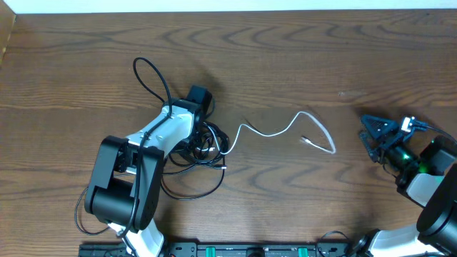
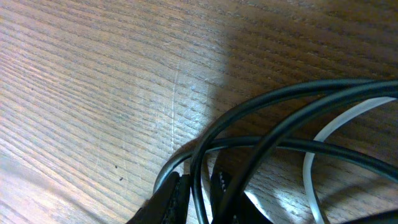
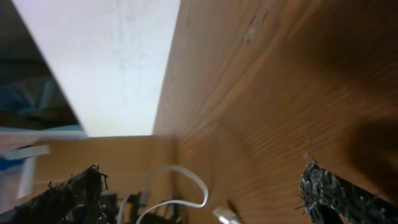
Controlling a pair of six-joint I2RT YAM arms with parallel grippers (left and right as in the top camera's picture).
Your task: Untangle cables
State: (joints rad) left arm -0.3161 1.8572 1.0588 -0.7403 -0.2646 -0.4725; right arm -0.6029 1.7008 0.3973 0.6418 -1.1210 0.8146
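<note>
A tangle of thin black cables (image 1: 202,148) lies left of the table's middle, under my left arm's wrist. In the left wrist view my left gripper (image 2: 199,190) is slightly open around one black cable (image 2: 292,93) that runs up between its fingers (image 2: 173,196). Other black strands cross beside it. The white cable (image 1: 275,130) leaves the tangle and snakes right to its plug end (image 1: 308,140). My right gripper (image 1: 365,131) stands open a little to the right of that plug, apart from it and holding nothing. Its wrist view shows the white cable (image 3: 193,180) ahead between the wide-spread fingers (image 3: 333,196).
A thicker black cord (image 1: 151,77) loops up behind the left arm (image 1: 153,153). More black cord trails round the left base (image 1: 178,191). A white wall (image 3: 118,62) borders the table's far edge. The right arm's body (image 1: 428,175) fills the lower right corner.
</note>
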